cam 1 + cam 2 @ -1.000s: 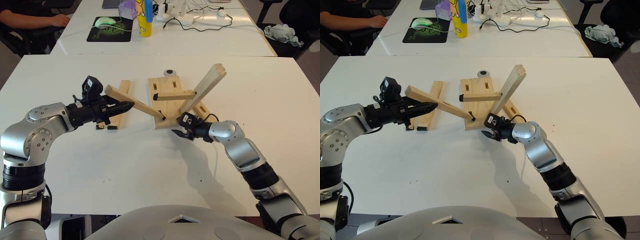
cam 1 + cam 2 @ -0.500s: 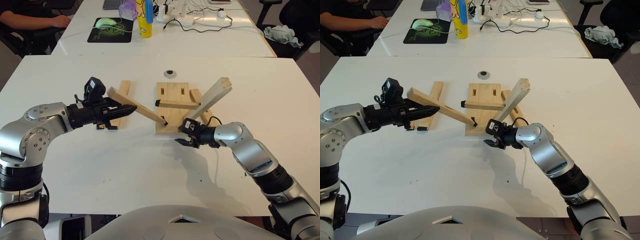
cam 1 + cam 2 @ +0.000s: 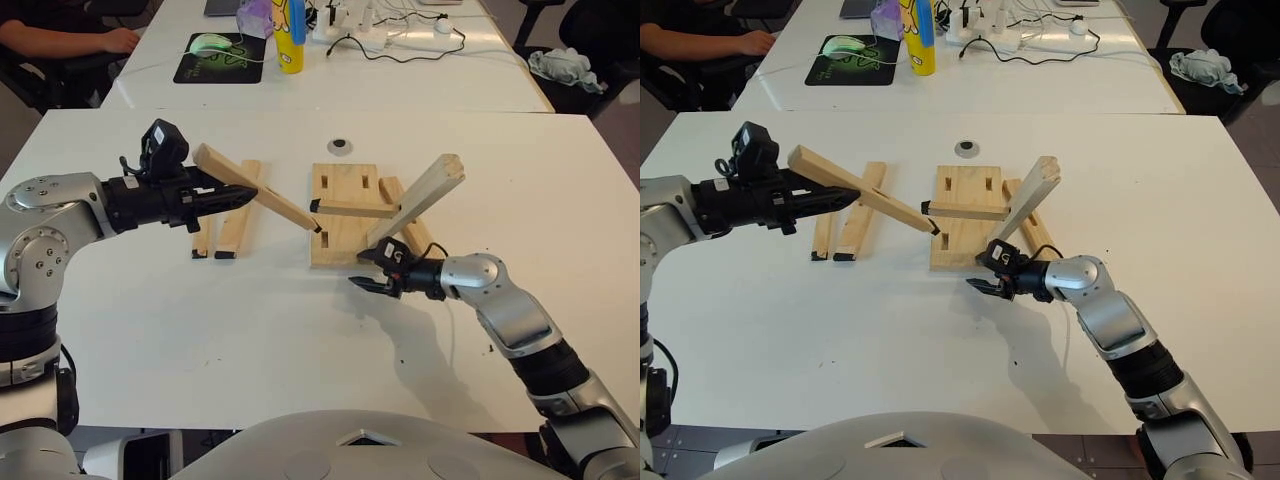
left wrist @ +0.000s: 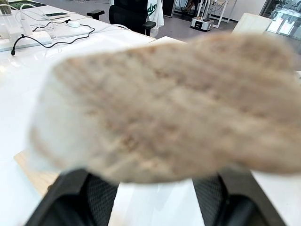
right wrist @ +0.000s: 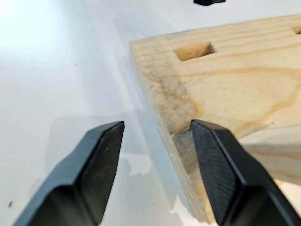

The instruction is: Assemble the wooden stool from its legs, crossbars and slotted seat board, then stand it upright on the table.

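The seat board (image 5: 225, 84) is pale bare wood — matt, grain showing, with rough, slightly frayed edges at its slot and corner. The leg (image 3: 255, 190) and the loose pieces (image 3: 232, 230) beside it are the same light, unvarnished-looking wood. On the right tool (image 5: 157, 125), the pads (image 5: 216, 165) are black with a fine cross-hatched texture. The tabletop (image 3: 250, 330) is white and smooth — faintly glossy.
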